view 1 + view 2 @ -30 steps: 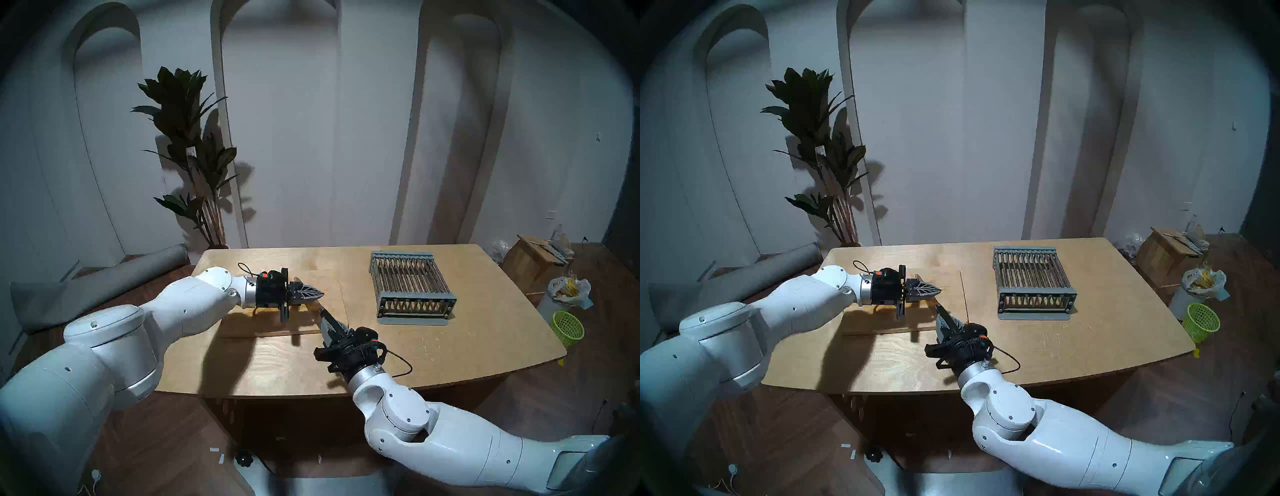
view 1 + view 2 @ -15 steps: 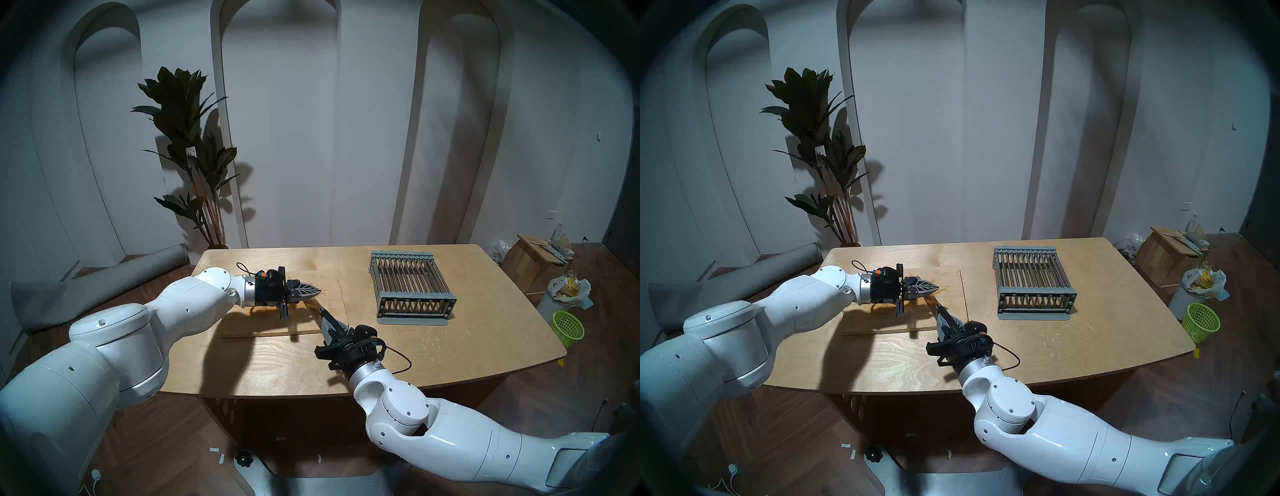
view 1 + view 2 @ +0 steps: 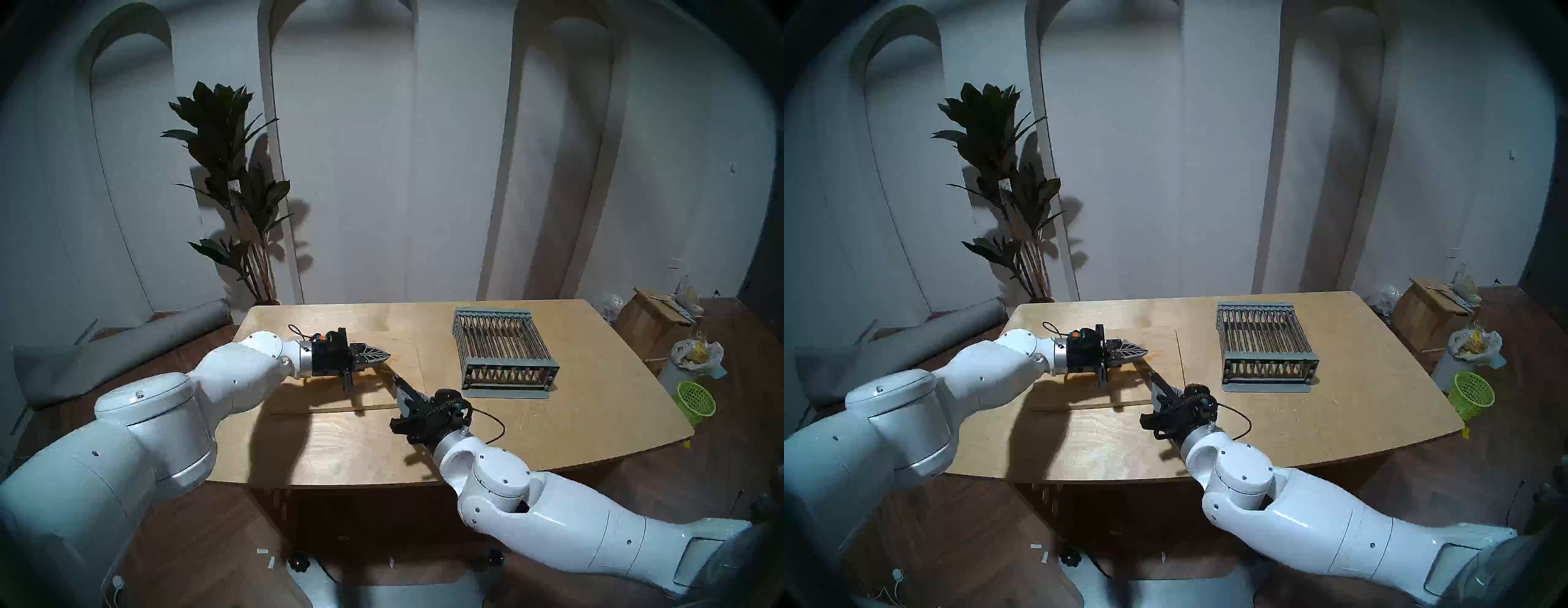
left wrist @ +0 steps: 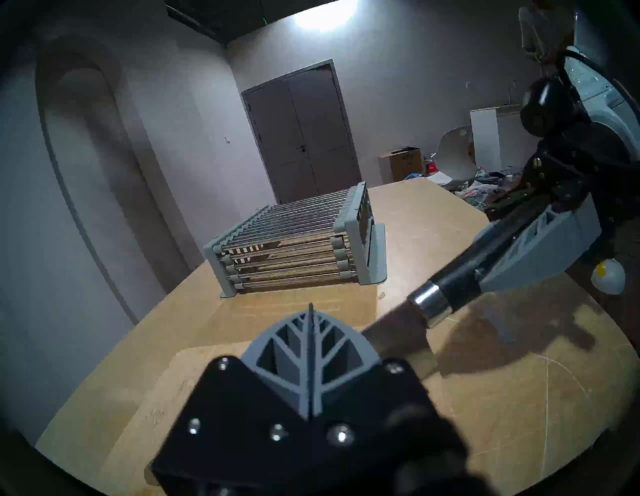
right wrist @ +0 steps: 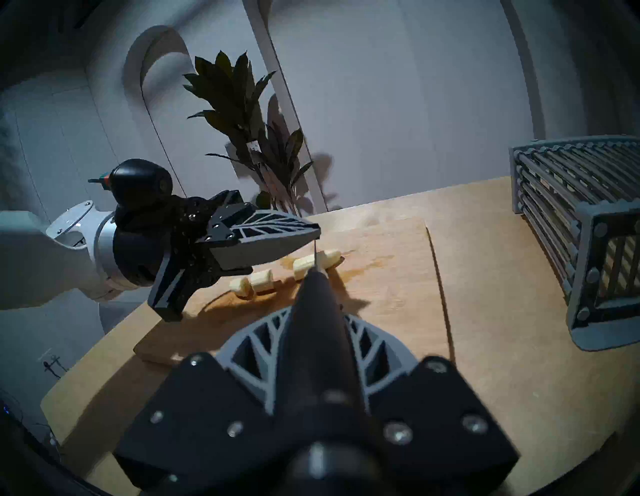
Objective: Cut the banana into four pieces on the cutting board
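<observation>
**Four Pieces on the Board, Knife Over the Row**

The banana (image 5: 298,270) lies in four chunks on the cutting board (image 5: 388,277), the row running crosswise just ahead of the right hand (image 5: 317,332), which is clamped on a knife (image 5: 315,298) whose blade crosses between the two far-end pieces. The left hand (image 5: 277,239), pinched shut and empty, hovers just above the row. Against a second ago, the right hand has pushed forward, toward the row.
</observation>
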`<action>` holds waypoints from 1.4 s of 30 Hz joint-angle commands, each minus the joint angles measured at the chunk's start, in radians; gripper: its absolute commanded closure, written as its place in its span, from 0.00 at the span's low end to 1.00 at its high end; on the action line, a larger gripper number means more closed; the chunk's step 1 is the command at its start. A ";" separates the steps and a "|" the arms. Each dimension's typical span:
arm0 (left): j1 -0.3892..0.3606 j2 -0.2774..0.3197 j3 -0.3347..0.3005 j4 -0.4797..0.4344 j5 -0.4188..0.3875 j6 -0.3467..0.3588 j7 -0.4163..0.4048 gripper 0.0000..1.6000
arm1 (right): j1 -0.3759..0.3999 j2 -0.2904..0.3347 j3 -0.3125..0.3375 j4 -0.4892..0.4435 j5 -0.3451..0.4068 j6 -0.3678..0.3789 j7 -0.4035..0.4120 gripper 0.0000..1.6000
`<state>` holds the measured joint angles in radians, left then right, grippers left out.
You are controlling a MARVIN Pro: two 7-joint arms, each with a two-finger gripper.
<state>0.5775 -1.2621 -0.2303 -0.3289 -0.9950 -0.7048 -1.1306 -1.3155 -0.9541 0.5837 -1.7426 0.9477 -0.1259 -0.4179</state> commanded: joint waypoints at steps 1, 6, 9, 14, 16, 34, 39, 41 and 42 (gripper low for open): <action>-0.050 -0.004 0.062 -0.011 0.059 0.008 -0.106 1.00 | 0.052 -0.013 0.014 -0.004 0.011 0.045 0.007 1.00; -0.089 0.007 0.128 -0.038 0.119 0.013 -0.107 1.00 | 0.062 -0.025 0.009 0.004 0.019 0.075 0.010 1.00; -0.116 0.011 0.166 -0.054 0.153 0.012 -0.119 1.00 | 0.069 -0.035 0.007 0.013 0.025 0.089 0.013 1.00; -0.141 0.018 0.215 -0.089 0.189 0.003 -0.111 1.00 | 0.084 -0.054 0.005 0.030 0.032 0.108 0.018 1.00; -0.144 0.019 0.224 -0.088 0.192 0.000 -0.114 1.00 | 0.090 -0.062 0.005 0.038 0.036 0.115 0.022 1.00; -0.130 0.058 0.037 -0.061 -0.083 0.102 -0.083 1.00 | 0.072 -0.125 0.073 0.036 0.228 0.136 0.036 1.00; -0.118 0.062 0.030 -0.055 -0.099 0.118 -0.104 1.00 | 0.039 -0.160 0.155 0.065 0.416 0.141 0.025 1.00; -0.117 0.063 0.027 -0.051 -0.105 0.122 -0.118 1.00 | 0.029 -0.173 0.183 0.071 0.481 0.149 0.028 1.00; -0.116 0.063 0.023 -0.049 -0.111 0.127 -0.128 1.00 | 0.024 -0.180 0.198 0.073 0.517 0.155 0.030 1.00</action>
<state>0.4644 -1.2028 -0.1786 -0.3826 -1.0657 -0.5972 -1.2213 -1.2648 -1.0701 0.6838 -1.6728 1.2480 0.0137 -0.3867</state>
